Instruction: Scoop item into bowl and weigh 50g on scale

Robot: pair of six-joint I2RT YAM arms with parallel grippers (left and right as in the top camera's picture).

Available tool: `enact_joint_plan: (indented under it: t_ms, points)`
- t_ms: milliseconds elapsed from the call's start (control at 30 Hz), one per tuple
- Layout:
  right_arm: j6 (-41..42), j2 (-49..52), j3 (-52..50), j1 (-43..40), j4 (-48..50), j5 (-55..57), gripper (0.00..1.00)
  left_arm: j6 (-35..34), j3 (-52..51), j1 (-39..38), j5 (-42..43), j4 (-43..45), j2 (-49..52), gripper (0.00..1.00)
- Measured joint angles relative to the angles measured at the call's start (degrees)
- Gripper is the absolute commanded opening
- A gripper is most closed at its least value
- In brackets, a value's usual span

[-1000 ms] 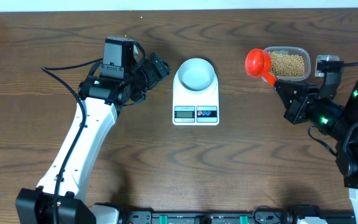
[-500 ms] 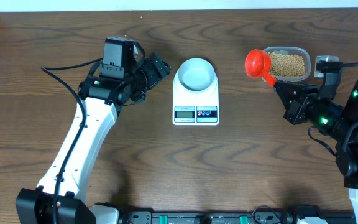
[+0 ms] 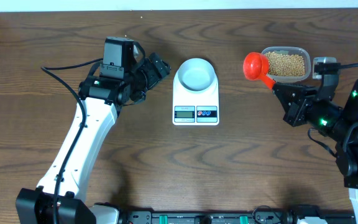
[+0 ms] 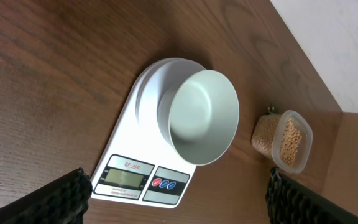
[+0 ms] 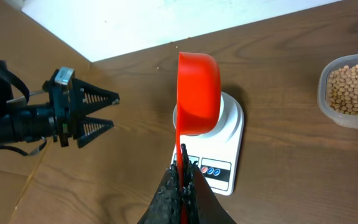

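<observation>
The small pale bowl sits empty on the white scale at table centre; both also show in the left wrist view, bowl and scale. Tan beans fill a clear tub at the back right, also in the right wrist view. My right gripper is shut on the handle of a red scoop, held just left of the tub; the scoop hangs sideways in the right wrist view. My left gripper is open and empty, left of the scale.
The right arm's body stands at the right edge, the left arm runs down the left side. The white wall edge lies along the table's back.
The red scoop and right gripper have shifted very slightly left and toward the front. The left arm has not moved.
</observation>
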Motion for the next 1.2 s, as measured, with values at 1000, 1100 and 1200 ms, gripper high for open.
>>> enact_joint_plan:
  t_ms: [1000,1100,1200]
  points:
    - [-2.1,14.2,5.8,0.3,-0.8,2.3,0.01,0.8,0.0,0.0,-2.5,-2.6,0.0,0.98]
    - [-2.8,14.3,6.3,0.4,-1.2,2.8,0.01,0.8,0.0,0.0,-3.5,-2.8,0.0,0.98]
    - [-3.9,14.3,6.4,0.4,-2.6,3.3,0.01,1.9,0.0,0.0,-4.1,-3.6,0.0,0.98]
